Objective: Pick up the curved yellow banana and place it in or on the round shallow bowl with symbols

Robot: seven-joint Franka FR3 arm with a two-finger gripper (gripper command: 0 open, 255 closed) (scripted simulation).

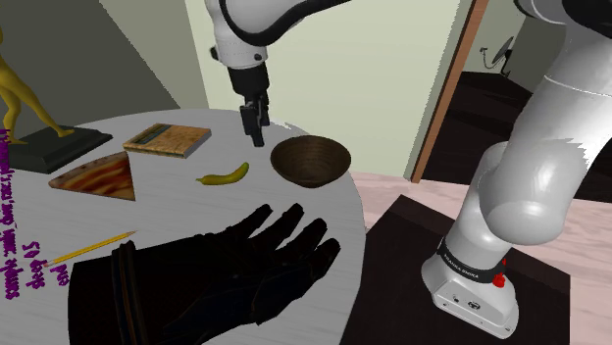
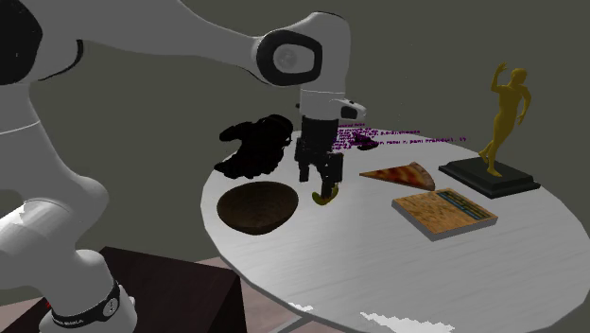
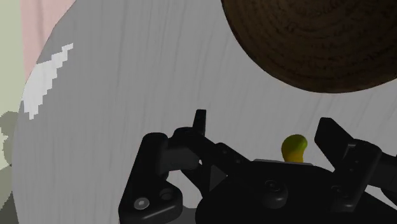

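Note:
A curved yellow banana (image 1: 224, 175) lies on the round grey table (image 1: 196, 211), just off the shoulder view's left of a dark brown round bowl (image 1: 310, 160). My black gripper (image 1: 257, 129) hangs above the table behind the banana and beside the bowl's far rim, fingers pointing down. In the second exterior view the gripper (image 2: 321, 182) stands right of the bowl (image 2: 257, 206), with the banana's tip (image 2: 324, 198) peeking out below it. In the wrist view the gripper (image 3: 267, 127) is open and holds nothing; the banana's end (image 3: 294, 147) shows beside one finger and the bowl (image 3: 318, 41) lies beyond.
A large black glove (image 1: 245, 274) covers the table's near part. A pizza slice (image 1: 98, 178), a flat tan box (image 1: 169, 140), a pencil (image 1: 93, 247) and a gold statue on a dark base (image 1: 25, 98) occupy the shoulder view's left. The table edge runs close behind the bowl.

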